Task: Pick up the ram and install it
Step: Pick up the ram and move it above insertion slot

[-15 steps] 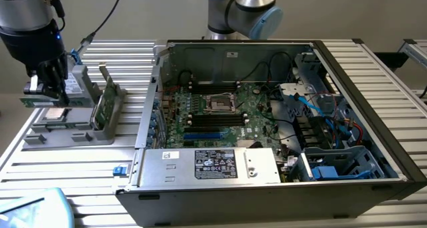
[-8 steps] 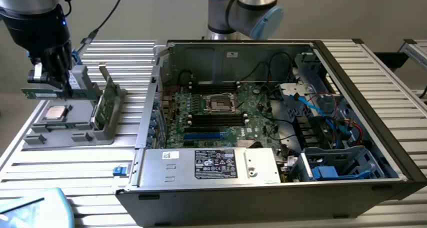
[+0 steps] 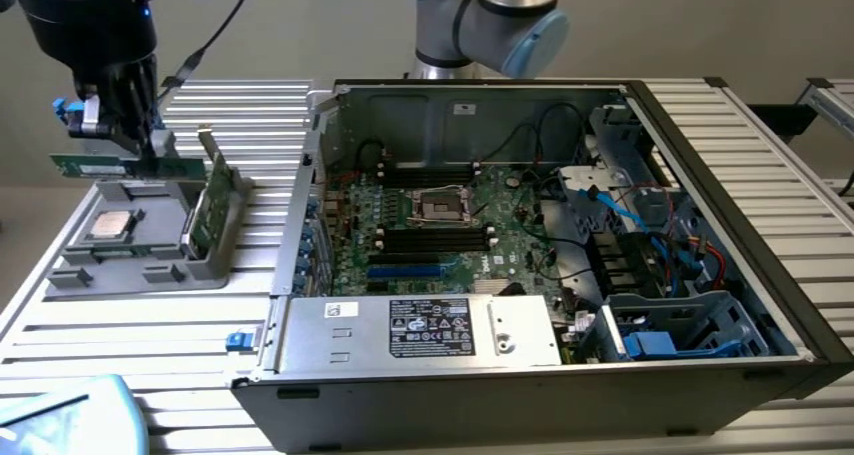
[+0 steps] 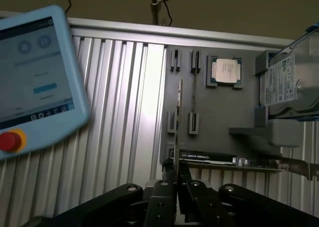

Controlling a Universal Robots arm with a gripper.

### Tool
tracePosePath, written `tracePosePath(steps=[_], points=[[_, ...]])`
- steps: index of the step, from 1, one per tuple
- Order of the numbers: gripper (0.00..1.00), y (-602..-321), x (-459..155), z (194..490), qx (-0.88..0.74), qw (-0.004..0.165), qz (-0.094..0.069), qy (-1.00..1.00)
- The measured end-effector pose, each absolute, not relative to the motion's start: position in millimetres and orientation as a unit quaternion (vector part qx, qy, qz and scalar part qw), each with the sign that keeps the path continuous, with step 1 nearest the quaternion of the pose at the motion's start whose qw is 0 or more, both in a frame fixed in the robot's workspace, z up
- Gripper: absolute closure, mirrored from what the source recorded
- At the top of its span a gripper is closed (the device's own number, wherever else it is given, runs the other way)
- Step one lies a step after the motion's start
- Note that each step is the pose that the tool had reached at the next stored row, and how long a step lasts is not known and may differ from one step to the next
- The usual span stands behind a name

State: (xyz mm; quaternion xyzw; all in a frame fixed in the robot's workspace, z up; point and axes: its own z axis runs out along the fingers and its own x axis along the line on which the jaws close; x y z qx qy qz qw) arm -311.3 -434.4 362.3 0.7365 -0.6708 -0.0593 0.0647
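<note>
The gripper (image 3: 127,145) was clamped on 1 ram (image 3: 80,163) — over the gray tray (image 3: 134,275), which held 1 processor (image 3: 114,225) and 1 upright bracketed green card (image 3: 214,200).

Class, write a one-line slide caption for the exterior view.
The gripper holds the ram above the grey tray, to the exterior view's left of the open computer case.
</note>
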Motion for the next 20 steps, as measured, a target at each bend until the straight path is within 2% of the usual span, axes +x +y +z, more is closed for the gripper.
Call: tracePosePath(steps=[9, 20], points=[[0.86, -434, -280, 389, 0.738, 0.065, -0.063, -0.669], [0.86, -434, -230, 402, 0.740, 0.060, -0.068, -0.667]])
